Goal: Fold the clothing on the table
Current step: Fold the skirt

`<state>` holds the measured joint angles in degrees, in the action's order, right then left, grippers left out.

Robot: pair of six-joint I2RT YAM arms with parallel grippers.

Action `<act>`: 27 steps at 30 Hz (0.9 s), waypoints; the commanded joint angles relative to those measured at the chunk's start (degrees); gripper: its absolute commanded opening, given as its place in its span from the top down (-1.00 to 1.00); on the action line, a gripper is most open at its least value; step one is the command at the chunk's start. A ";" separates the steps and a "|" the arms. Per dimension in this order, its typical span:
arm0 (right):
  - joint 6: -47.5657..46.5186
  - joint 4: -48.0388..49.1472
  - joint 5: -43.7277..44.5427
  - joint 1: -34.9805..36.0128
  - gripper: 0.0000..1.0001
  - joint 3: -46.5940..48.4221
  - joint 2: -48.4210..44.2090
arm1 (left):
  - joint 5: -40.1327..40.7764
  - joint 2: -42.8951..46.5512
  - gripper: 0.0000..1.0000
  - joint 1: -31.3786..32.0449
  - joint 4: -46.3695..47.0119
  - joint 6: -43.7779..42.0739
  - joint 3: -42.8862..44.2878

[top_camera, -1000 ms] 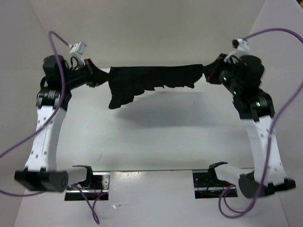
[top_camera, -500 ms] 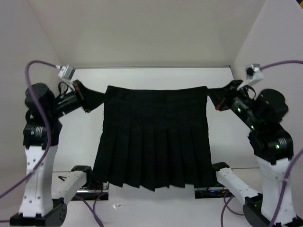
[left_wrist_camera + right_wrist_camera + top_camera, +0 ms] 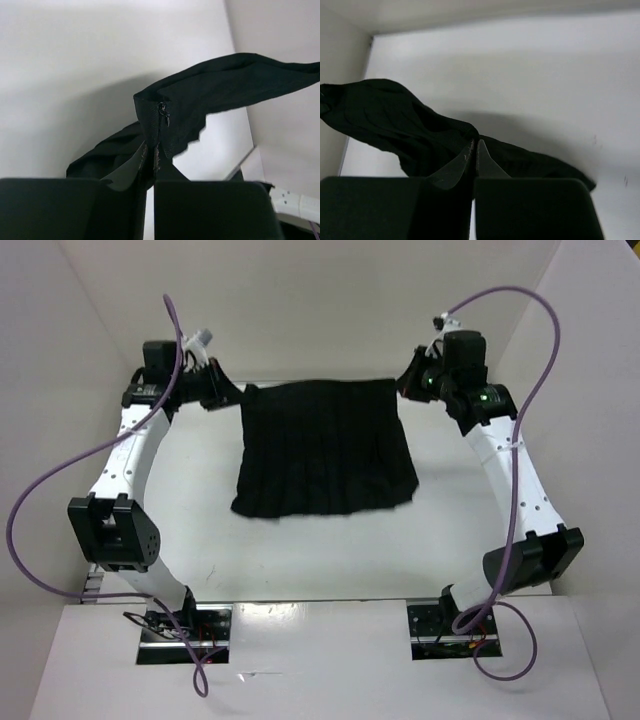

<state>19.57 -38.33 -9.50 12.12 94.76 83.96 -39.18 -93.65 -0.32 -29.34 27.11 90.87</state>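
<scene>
Right now the clothing drapes over the far half of the table, hem resting on it, waistband held above it. It looks soft, light and floppy, so take it by the corners. Your left gripper and right gripper each pinch a waistband corner.

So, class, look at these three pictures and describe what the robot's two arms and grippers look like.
The left arm and right arm have white links dotted with small dark screws, joined by black joints. A purple cable trails from each wrist. The right arm shows green lights. The left gripper and right gripper are black, with blocky bases and tapering fingertips.
</scene>
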 commanded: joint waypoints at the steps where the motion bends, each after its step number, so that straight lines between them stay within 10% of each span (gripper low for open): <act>1: -1.99 6.77 4.39 -0.25 1.00 12.63 -1.35 | -1.43 2.15 0.86 -0.47 3.24 -0.75 13.96; 6: -3.58 8.34 3.35 -0.25 1.00 14.59 -2.39 | -1.43 2.94 0.82 -1.00 3.24 0.04 17.78; 19: 5.71 -1.70 -10.10 4.21 1.00 -29.08 -25.83 | 1.47 33.10 0.82 3.48 10.74 8.91 -41.52; 27: 13.29 -14.85 -12.65 4.76 1.00 -34.64 -34.65 | 4.46 56.10 0.77 4.18 0.60 17.61 -49.82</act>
<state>28.53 -48.58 -19.66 16.25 61.30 51.51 -35.83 -42.17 3.99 -27.27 39.55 42.78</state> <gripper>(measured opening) 0.006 0.118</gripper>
